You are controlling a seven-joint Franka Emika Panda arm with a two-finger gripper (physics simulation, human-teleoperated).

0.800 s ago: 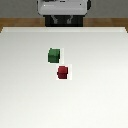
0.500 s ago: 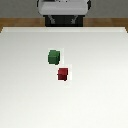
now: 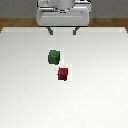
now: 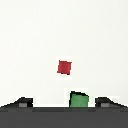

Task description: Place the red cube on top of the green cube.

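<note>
The green cube [image 3: 53, 56] sits on the white table. The red cube [image 3: 63, 74] sits just in front of it, slightly toward the exterior view's right, with a small gap between them. My gripper [image 3: 62, 31] hangs open and empty above the table's far edge, behind both cubes. In the wrist view the two fingertips [image 4: 22, 102] frame the gripper's [image 4: 64, 102] open gap. There the green cube [image 4: 79, 99] lies close to the fingers and the red cube [image 4: 64, 67] lies farther off.
The white table [image 3: 30, 100] spans the whole view. My grey gripper housing hangs above the far edge, with brown floor [image 3: 15, 22] behind it.
</note>
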